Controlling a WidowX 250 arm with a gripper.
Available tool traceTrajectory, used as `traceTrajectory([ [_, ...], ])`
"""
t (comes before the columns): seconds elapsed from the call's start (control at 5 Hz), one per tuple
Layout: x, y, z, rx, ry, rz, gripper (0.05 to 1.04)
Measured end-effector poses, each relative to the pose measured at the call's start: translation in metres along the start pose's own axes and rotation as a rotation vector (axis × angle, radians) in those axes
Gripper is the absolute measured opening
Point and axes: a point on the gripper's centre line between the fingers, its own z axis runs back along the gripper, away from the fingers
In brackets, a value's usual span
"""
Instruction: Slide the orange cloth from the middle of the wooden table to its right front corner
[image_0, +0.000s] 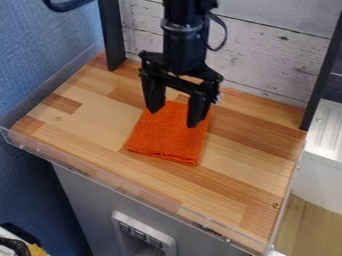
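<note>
Rough matt orange cloth (167, 137).

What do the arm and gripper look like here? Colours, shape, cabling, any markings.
Black arm, with a dark grey band around its upper segment and a black cable looping out on the image's right. The gripper is black too: wide crossbar, two thick fingers tapering to blunt tips, small silvery hardware on one side. No markings I can make out.

Inspection for markings: I can read no text, label, brand, number or sign, either on my gripper (174, 118) or anywhere around it.
</note>
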Motion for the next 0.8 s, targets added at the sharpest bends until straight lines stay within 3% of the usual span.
traceTrajectory([
  [0.2, 0.008, 0.012, 0.005, -0.001, -0.035, -0.071, 0.999],
  [0.8, 0.03, 0.04, 0.006, 0.013, -0.077, -0.244, 0.997],
])
